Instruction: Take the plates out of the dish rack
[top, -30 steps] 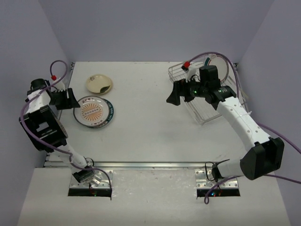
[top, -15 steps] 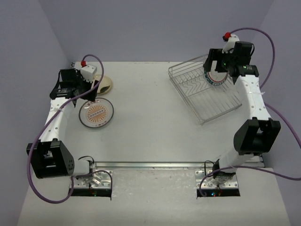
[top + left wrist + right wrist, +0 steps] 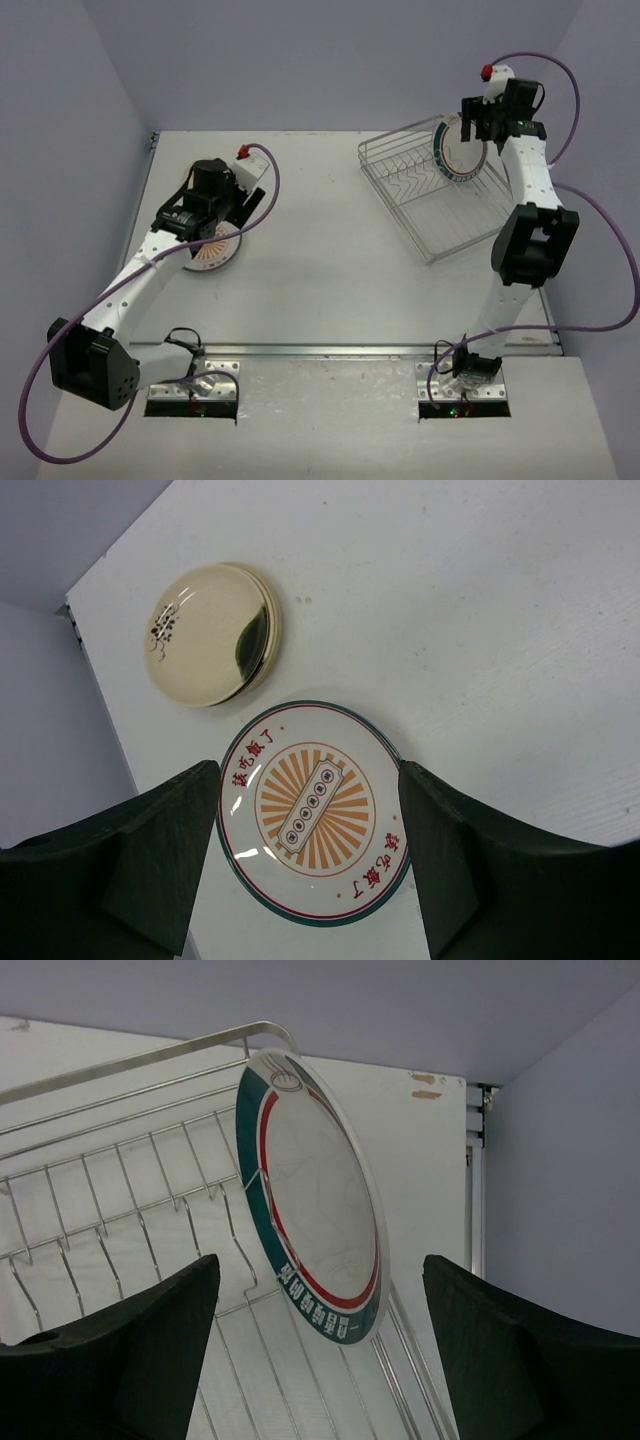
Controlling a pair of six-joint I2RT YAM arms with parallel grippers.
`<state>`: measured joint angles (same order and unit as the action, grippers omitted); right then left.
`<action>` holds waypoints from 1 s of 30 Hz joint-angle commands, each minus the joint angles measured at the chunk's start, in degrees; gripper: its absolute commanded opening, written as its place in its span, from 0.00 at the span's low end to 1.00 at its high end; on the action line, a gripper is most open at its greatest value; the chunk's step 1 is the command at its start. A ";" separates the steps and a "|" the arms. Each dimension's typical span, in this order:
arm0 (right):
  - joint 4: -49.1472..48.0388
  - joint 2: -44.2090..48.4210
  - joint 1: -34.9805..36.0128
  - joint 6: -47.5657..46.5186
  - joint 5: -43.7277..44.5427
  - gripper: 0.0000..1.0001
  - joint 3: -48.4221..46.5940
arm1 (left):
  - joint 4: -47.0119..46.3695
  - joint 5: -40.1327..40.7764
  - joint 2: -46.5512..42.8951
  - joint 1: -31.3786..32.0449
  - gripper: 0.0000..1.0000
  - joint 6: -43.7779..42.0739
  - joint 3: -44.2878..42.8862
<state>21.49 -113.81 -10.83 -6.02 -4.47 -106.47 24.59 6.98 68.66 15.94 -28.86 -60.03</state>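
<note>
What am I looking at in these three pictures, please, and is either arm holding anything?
Two robot arms are bolted to a white table. One picture looks down from overhead; the other two come from wrist cameras. On the left lie a cream plate and a patterned plate, the left gripper open above the latter. At far right, a wire dish rack holds one green-rimmed plate on edge; the right gripper is open facing it. Nothing is held.

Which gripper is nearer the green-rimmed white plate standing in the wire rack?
Right. The right gripper faces the green-rimmed plate; the left gripper hangs over other plates across the table.
</note>
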 commanded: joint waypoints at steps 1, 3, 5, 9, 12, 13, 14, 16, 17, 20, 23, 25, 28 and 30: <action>-2.53 -3.06 -0.83 -3.61 -0.32 0.80 -4.26 | -3.58 3.45 -0.14 1.33 0.69 1.08 -0.67; -2.69 -5.26 -1.07 -3.76 -0.63 0.75 -5.21 | -3.48 3.48 0.01 1.65 0.69 1.28 -0.82; -2.87 -7.05 -1.25 -4.05 -1.13 0.71 -6.23 | -3.22 3.33 0.33 1.73 0.69 1.46 -1.22; -3.50 -9.75 -1.48 -4.65 -1.20 0.66 -7.43 | -2.43 2.61 0.78 1.73 0.69 2.20 -1.95; -3.95 -11.26 -1.53 -5.31 -1.50 0.61 -7.92 | -2.13 1.90 1.03 1.73 0.69 2.85 -2.11; -4.09 -11.44 -1.57 -5.45 -1.59 0.59 -7.70 | -2.13 1.85 1.17 1.73 0.69 2.98 -2.15; -4.21 -11.61 -1.61 -5.62 -1.77 0.55 -7.44 | -2.13 1.76 1.34 1.73 0.69 3.07 -2.29; -4.78 -11.29 -1.66 -5.73 -2.05 0.44 -6.38 | -2.09 1.72 1.71 1.73 0.69 3.30 -2.57; -5.08 -11.01 -1.61 -5.71 -2.20 0.39 -5.83 | -2.09 1.68 1.86 1.73 0.69 3.41 -2.68; -5.83 -8.76 -1.57 -5.10 -2.61 0.27 -3.59 | -2.02 1.48 2.16 1.73 0.70 3.75 -3.19; -6.88 -5.30 -1.54 -4.37 -3.06 0.13 -0.85 | -1.64 0.83 2.26 1.73 0.73 4.64 -3.91; -7.20 -3.29 -1.57 -4.09 -3.04 0.02 0.20 | -1.43 0.54 2.26 1.73 0.74 5.30 -4.08; -6.29 -0.04 -1.44 -3.12 -3.21 0.00 -0.01 | -0.94 -0.48 2.26 1.73 0.76 6.79 -5.48; -5.21 2.97 -1.39 -2.43 -3.58 0.00 -0.87 | -0.47 -0.82 2.24 1.73 0.79 8.22 -6.26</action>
<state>19.02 -119.87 -12.62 -11.37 -5.96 -105.45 25.10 7.66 71.31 17.17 -24.03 -62.59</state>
